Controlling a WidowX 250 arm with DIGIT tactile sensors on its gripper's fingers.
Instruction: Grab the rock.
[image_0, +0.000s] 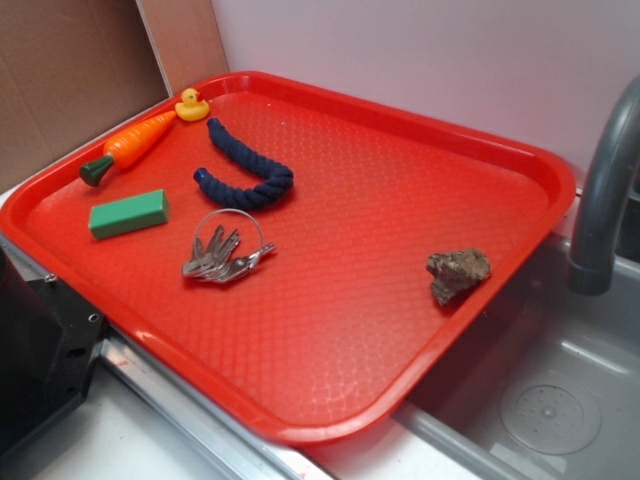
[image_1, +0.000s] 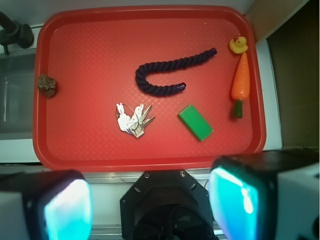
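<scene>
Rock (image_1: 47, 85): lies alone at the tray (image_1: 90, 150) edge on the sink side, well apart from the keys (image_1: 134, 120).
Gripper (image_1: 150, 200): jaws spread wide, holding nothing, high above the near rim.
Direction: in the wrist view the rock lies far left and forward of the jaws.
Long axis: not clear, shape is irregular.

No text, label, brand, number or sign can be read anywhere in the two views, on any object.
</scene>
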